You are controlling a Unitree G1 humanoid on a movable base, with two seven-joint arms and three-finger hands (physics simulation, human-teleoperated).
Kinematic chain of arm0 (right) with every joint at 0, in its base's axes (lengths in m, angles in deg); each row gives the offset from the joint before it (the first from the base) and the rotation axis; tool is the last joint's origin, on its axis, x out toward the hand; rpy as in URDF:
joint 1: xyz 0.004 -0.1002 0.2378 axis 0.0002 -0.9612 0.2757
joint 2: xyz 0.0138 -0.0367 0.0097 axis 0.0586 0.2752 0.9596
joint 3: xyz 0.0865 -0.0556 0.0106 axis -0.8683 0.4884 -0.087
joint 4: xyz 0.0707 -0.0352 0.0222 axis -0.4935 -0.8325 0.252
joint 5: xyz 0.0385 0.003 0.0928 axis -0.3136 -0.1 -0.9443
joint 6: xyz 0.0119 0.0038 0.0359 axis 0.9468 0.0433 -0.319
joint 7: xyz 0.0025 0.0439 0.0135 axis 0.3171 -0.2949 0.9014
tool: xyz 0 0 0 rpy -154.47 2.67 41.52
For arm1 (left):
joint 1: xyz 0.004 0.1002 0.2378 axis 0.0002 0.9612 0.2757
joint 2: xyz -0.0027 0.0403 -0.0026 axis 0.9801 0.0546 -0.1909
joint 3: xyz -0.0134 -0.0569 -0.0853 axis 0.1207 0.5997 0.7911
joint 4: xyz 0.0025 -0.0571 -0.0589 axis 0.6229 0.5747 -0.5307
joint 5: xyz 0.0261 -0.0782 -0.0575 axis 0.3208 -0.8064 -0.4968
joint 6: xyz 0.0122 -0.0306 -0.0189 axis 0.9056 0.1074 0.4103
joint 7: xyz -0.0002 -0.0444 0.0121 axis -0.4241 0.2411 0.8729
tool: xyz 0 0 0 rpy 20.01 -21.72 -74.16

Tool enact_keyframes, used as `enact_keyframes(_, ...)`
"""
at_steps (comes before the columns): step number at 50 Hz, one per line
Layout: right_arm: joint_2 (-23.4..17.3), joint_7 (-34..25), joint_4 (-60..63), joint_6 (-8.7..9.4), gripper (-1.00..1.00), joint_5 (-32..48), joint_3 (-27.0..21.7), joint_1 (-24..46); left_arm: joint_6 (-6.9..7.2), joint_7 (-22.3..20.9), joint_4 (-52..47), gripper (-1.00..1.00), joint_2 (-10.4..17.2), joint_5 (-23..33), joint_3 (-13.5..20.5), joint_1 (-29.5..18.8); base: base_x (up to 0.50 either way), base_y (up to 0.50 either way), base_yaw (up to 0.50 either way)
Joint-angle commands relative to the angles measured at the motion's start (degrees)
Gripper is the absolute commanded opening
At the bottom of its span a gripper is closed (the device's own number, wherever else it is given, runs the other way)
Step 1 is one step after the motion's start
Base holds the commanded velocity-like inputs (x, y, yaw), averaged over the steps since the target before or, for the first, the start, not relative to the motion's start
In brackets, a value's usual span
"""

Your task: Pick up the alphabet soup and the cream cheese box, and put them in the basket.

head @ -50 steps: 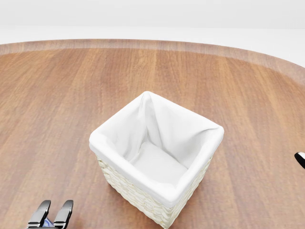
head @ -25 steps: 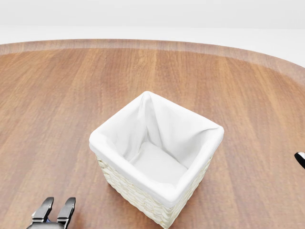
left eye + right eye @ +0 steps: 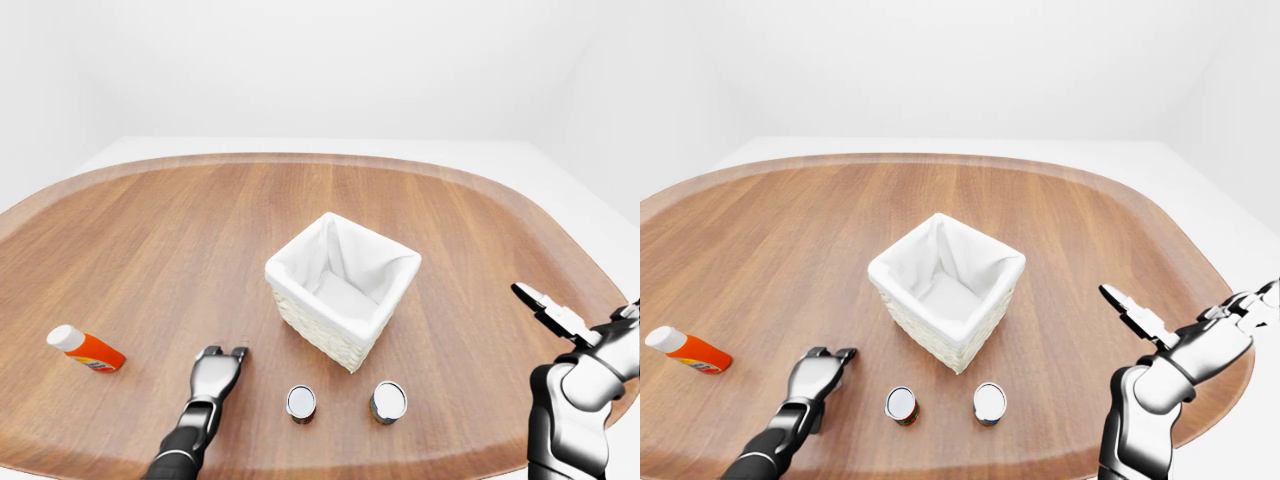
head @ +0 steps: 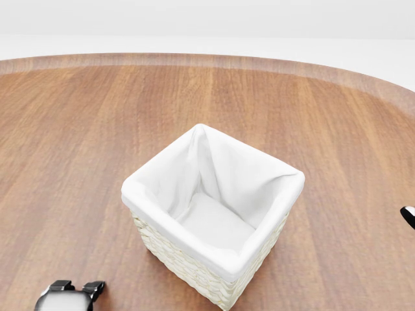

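Nothing has gone into the basket (image 3: 343,288) yet; its white lining sits empty in the middle of the worktop (image 3: 180,230). Two cans stand upright near its close side, a left can (image 3: 300,403) and a right can (image 3: 387,401); I can't read the labels, so which is the alphabet soup is unclear, and no cream cheese box shows. The left hand (image 3: 217,372) rests low just left of the cans, fingers curled down and closing round a small blue item beneath them. The right hand (image 3: 1137,313) hangs off to the right, fingers stretched out and empty. An orange bottle (image 3: 85,349) lies far left. I'd judge this the grasp: next the left hand must finish closing on the item beneath it and lift it.
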Motion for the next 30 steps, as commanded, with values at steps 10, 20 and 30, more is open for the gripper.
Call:
enact_keyframes(10, 0.18, 0.00, 0.62, 0.00, 1.00, 0.02, -0.07, -0.18, 0.00, 0.12, 8.23, -0.62, 0.17, -0.73, -2.37, 0.93, 0.00, 0.00, 0.00)
enact_keyframes(20, 0.04, 0.00, 0.10, 0.00, 1.00, 0.13, -0.02, -0.02, 0.00, -3.08, 0.00, -1.00, 1.44, -1.73, -0.65, 4.63, 0.00, 0.00, 0.00)
enact_keyframes(30, -0.03, 0.00, -0.26, 0.00, 1.00, 0.24, 0.01, 0.03, 0.00, -3.42, 0.18, -1.00, 1.43, -1.43, -0.14, 4.60, 0.00, 0.00, 0.00)
